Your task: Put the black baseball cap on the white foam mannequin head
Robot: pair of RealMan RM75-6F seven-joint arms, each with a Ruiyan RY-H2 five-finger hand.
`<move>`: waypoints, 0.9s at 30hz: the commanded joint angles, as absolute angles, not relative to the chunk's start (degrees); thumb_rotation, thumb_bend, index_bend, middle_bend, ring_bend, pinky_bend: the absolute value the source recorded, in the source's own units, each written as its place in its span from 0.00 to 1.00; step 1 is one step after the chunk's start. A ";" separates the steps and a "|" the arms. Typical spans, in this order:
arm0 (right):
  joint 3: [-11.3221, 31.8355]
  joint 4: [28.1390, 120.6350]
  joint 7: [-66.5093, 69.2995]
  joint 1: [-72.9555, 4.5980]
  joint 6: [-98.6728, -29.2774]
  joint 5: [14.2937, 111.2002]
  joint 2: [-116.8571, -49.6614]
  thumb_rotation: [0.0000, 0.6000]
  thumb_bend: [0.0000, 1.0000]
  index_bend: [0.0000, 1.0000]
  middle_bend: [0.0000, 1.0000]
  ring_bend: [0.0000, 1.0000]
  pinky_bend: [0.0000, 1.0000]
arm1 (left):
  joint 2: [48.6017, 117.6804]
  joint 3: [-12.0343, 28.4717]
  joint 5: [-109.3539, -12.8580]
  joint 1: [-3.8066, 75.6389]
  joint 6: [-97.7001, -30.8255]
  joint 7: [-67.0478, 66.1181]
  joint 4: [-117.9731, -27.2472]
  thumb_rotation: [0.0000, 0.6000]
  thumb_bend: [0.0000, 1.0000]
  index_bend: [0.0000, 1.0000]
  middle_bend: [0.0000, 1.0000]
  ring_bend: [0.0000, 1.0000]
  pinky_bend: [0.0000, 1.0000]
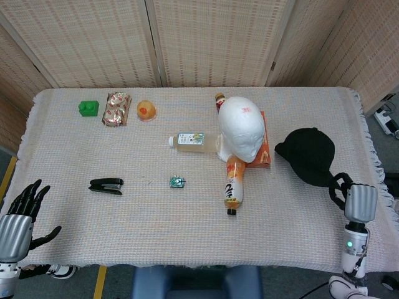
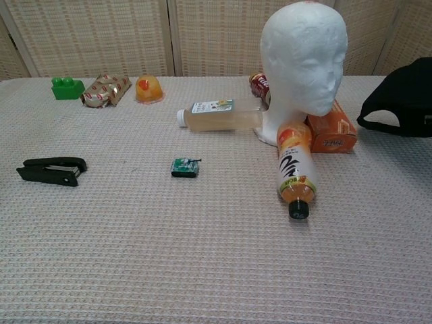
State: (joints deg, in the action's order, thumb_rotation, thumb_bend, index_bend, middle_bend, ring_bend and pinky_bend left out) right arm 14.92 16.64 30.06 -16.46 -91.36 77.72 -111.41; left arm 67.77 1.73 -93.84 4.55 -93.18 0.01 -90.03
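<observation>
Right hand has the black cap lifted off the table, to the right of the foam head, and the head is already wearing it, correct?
Not quite. The white foam mannequin head is bare; the chest view shows nothing on it. The rest stands: the right hand holds the black baseball cap up off the table, to the right of the head.
</observation>
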 commanded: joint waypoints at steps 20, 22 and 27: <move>27.27 27.29 19.36 -31.76 -89.65 69.96 -105.20 1.00 0.37 0.86 1.00 1.00 1.00 | 68.12 2.62 -91.84 5.18 -91.47 0.15 -89.21 1.00 0.20 0.11 0.00 0.02 0.20; 27.91 28.07 18.27 -33.50 -89.80 69.91 -105.06 1.00 0.37 0.86 1.00 1.00 1.00 | 68.24 2.83 -91.42 5.27 -91.27 0.05 -89.04 1.00 0.20 0.11 0.00 0.02 0.20; 28.87 30.84 14.92 -38.30 -90.47 70.69 -104.60 1.00 0.37 0.86 1.00 1.00 1.00 | 68.70 3.40 -90.13 5.61 -90.43 -0.47 -88.58 1.00 0.20 0.11 0.00 0.02 0.20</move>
